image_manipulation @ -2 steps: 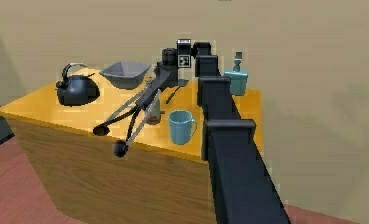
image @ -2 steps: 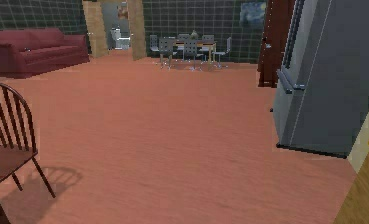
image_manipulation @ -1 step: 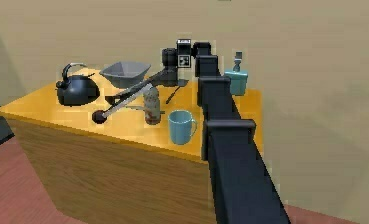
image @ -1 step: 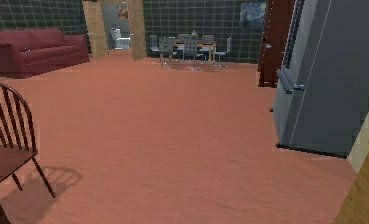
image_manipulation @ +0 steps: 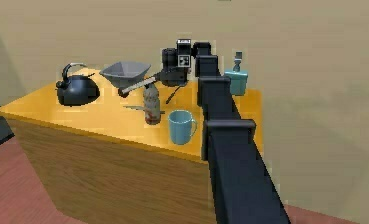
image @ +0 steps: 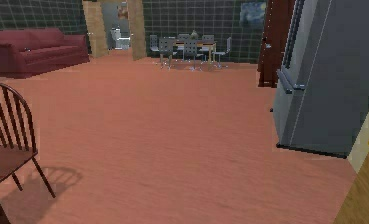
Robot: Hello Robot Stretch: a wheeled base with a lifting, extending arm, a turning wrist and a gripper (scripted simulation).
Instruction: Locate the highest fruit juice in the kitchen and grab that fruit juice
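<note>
A small brownish bottle (image_manipulation: 152, 106) stands on the yellow wooden counter (image_manipulation: 52, 110), near its middle. Farther back at the arm side view's right stands a teal bottle (image_manipulation: 237, 78). The dark arm (image_manipulation: 227, 130) rises from the bottom edge over the counter to two white marker squares (image_manipulation: 192, 47). The gripper (image_manipulation: 160, 90) hangs left of them, just above the brownish bottle. With that bottle and the countertop behind its far end, I cannot tell whether it holds anything.
A black kettle (image_manipulation: 77, 88), a grey bowl (image_manipulation: 125, 72) and a blue mug (image_manipulation: 181, 127) share the counter. Ahead are a grey fridge (image: 322, 80) at the right, a red sofa (image: 37, 50), a wooden chair (image: 12, 130), a far dining table (image: 189, 46) and open wooden floor (image: 162, 130).
</note>
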